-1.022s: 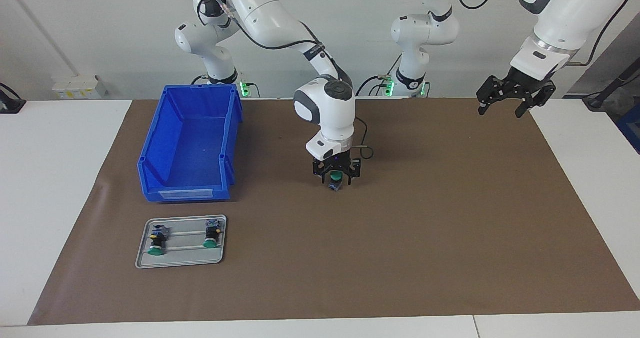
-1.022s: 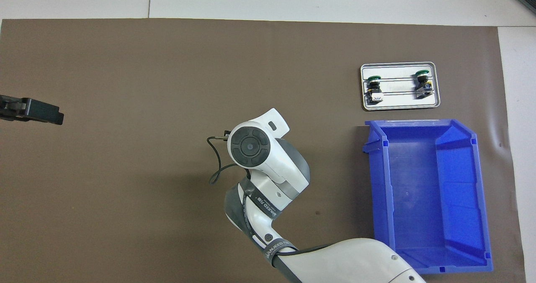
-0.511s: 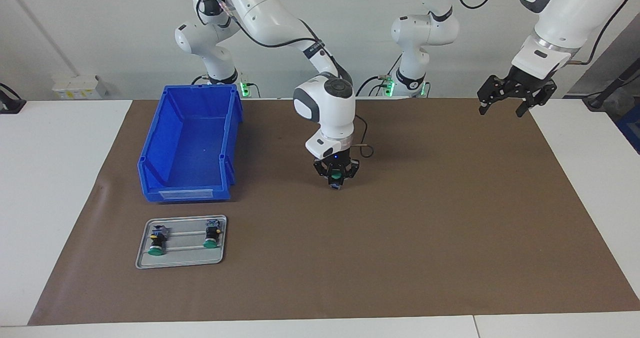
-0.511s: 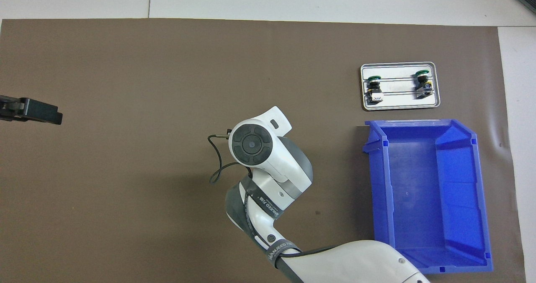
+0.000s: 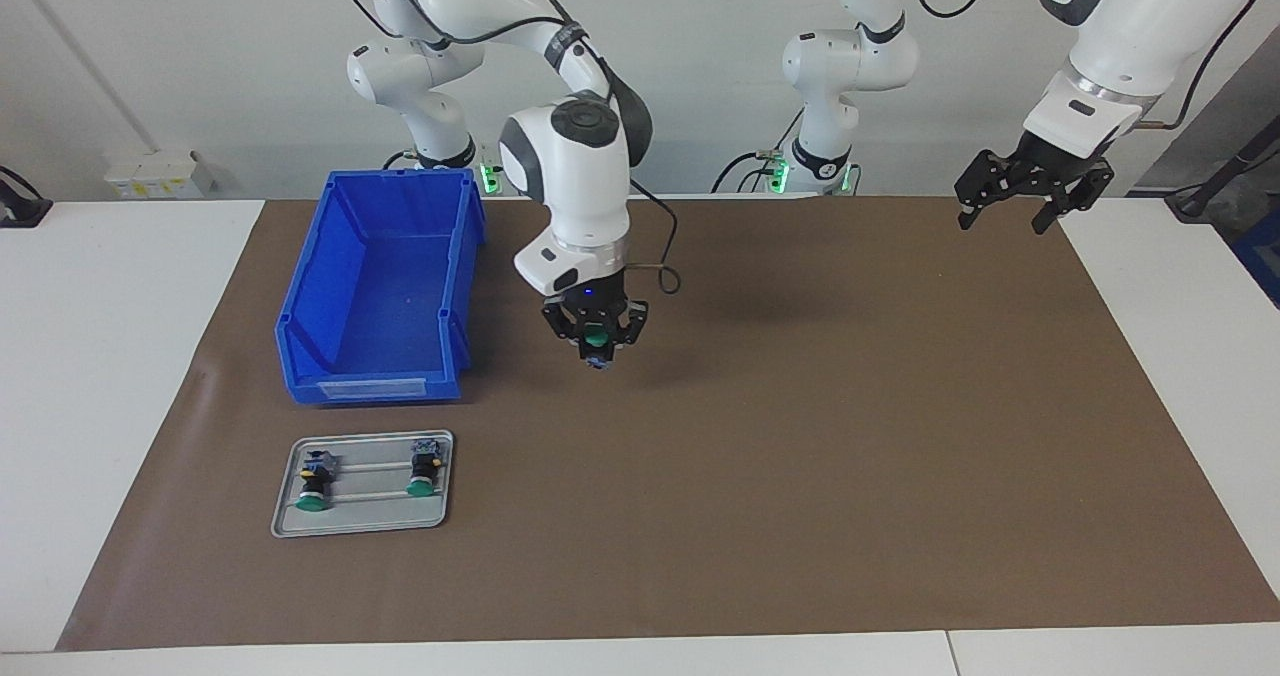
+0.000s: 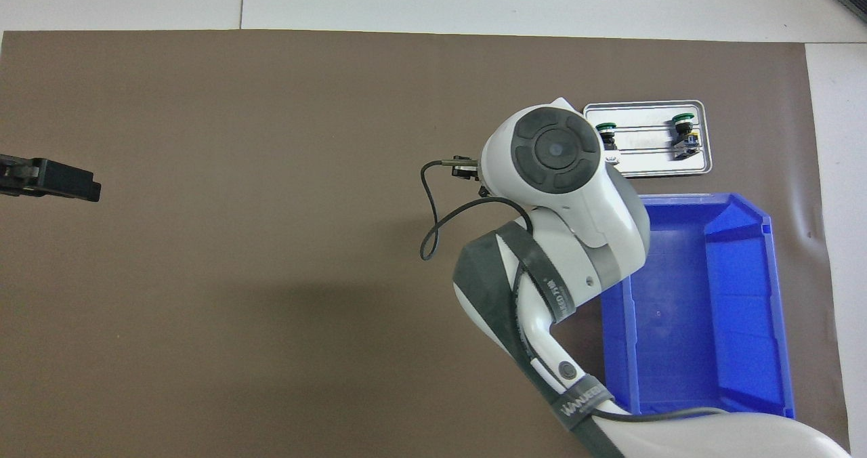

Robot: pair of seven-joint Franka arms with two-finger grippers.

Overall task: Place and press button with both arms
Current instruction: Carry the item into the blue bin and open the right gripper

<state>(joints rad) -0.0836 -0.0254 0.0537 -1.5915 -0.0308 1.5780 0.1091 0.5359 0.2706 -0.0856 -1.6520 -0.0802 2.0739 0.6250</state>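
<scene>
Two white robot arms stand at a white desk (image 5: 120,376) covered by a brown mat (image 5: 800,476). The right pincer (image 5: 596,341) hangs in the air over the mat, just beside the blue bin (image 5: 375,286), and pinches a green-capped button (image 5: 597,337) between its fingers, cap facing out and grey-blue base pointing down. In the overhead view the arm's own wrist hides this pincer and the button. A small grey tray (image 5: 362,484) lies on the mat, farther from the robots than the bin, and carries two more buttons (image 5: 312,484) (image 5: 423,474) lying on their sides. The left pincer (image 5: 1030,188) waits in the air over the mat's edge at the left arm's end of the desk, its fingers spread apart and holding nothing.
</scene>
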